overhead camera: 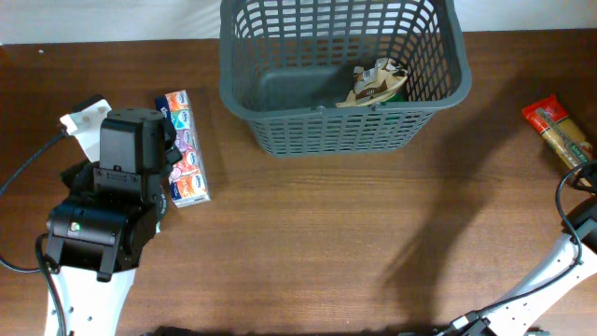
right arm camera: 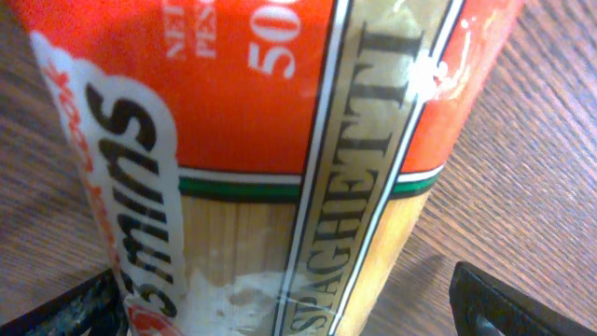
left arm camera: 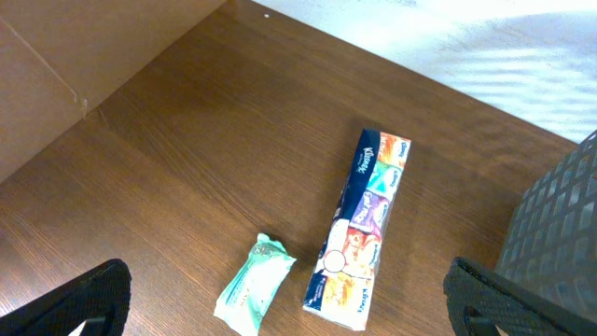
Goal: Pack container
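Inspecting the worktop (overhead camera: 326, 243) finds the container (overhead camera: 340, 110) standing at the far centre, upright. One brown packet (overhead camera: 375, 82) lies inside against its right near corner, and the rest of the base is bare. The right pincer (right arm camera: 294, 306) is released, its jaws spread wide and straddling the spaghetti pack (right arm camera: 308, 140), which lies at the right edge of the worktop, well apart from the container. Whether either finger already touches the pack cannot be told from the close view. The left pincer (left arm camera: 289, 299) is likewise released and holds nothing; it hangs over the tissue multipack (left arm camera: 359, 233) and the small green packet (left arm camera: 254, 285) just beside it, both to the left of the container. The step in hand appears to be the pickup of the spaghetti pack. Recommended practice is to close across the narrow width of the pack, near its middle, so that the long load hangs level. The closing should be gentle, since dry pasta is likely to snap under a hard squeeze. The lift should clear the thick rim before any travel left. The pack is best set down along the bare left part of the base, clear of the brown packet.
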